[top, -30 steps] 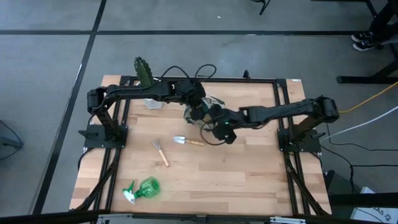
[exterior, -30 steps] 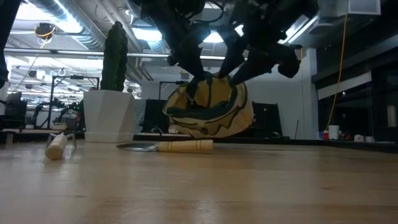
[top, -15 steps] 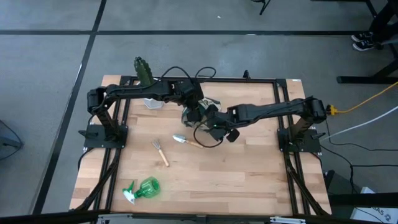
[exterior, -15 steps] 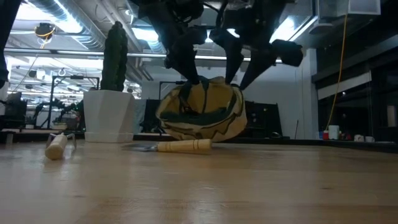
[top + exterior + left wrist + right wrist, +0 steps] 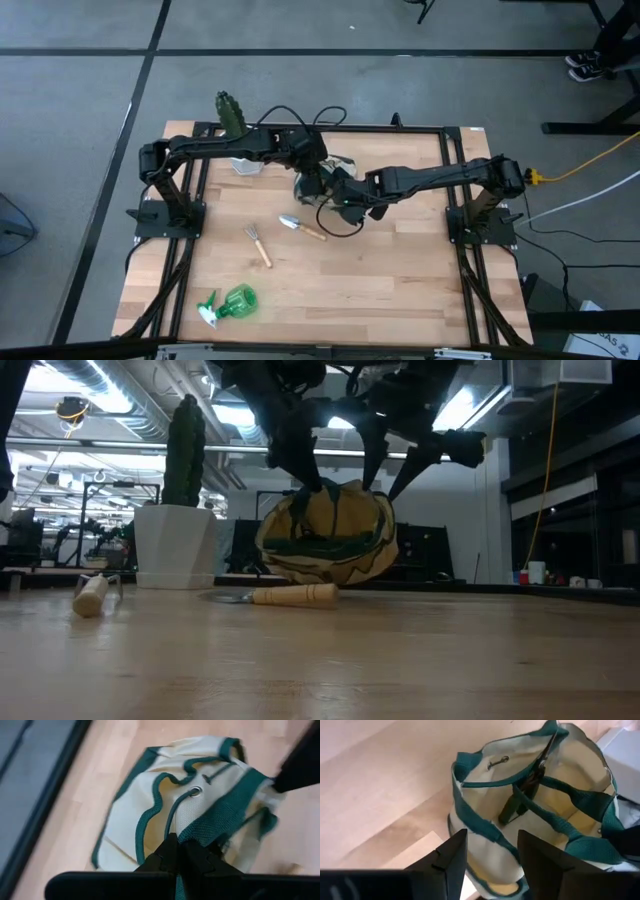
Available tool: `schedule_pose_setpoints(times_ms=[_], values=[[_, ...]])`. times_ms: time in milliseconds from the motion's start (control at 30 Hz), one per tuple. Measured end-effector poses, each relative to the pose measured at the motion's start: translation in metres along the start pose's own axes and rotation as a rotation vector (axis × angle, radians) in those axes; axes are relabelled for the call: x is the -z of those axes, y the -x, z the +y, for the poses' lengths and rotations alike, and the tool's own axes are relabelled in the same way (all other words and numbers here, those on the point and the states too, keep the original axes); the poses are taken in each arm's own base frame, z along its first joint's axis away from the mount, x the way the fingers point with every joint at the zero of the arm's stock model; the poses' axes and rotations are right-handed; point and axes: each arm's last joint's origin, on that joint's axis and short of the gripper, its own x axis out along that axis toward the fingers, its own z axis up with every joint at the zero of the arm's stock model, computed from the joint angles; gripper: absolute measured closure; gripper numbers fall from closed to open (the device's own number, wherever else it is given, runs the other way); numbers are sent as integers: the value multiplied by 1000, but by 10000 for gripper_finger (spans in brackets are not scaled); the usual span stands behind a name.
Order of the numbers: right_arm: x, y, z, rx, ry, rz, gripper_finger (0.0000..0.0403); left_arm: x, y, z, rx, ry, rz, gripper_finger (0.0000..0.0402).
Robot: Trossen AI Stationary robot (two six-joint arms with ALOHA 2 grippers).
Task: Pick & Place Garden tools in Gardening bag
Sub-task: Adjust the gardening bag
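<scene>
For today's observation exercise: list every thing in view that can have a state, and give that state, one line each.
gardening bag: mouth open, upright, pruners inside
pruners: in the bag, standing
left gripper: shut on the bag's green strap
right gripper: open, above the bag's rim
trowel: lying flat on the table
rake: lying flat
spray bottle: lying on its side
cactus: upright in its pot

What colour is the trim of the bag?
Dark green on a cream bag, best seen in the right wrist view.

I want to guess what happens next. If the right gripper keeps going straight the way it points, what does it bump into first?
Most likely the bag. The right gripper is open and aimed at the bag's near rim and open mouth, with nothing visible in between.
</scene>
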Motion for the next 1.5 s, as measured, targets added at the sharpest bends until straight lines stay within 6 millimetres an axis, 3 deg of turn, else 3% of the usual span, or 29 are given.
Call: schedule_pose_setpoints(times_ms=[367, 767, 1033, 1167, 1367, 1500], values=[[2, 0, 4, -38, 182, 26, 228, 0, 2, -4, 143, -2, -8, 398], [4, 4, 12, -49, 308, 200, 228, -3, 39, -1, 139, 13, -83, 398], [5, 3, 2, 48, 357, 269, 236, -3, 45, -12, 226, 6, -90, 398], [4, 3, 0, 75, 360, 267, 272, -3, 45, -15, 246, 9, -84, 398], [3, 3, -1, 93, 247, 260, 382, -3, 45, -16, 248, 15, -83, 398], [4, 3, 0, 98, 151, 254, 398, -3, 45, -16, 250, 20, -82, 398]])
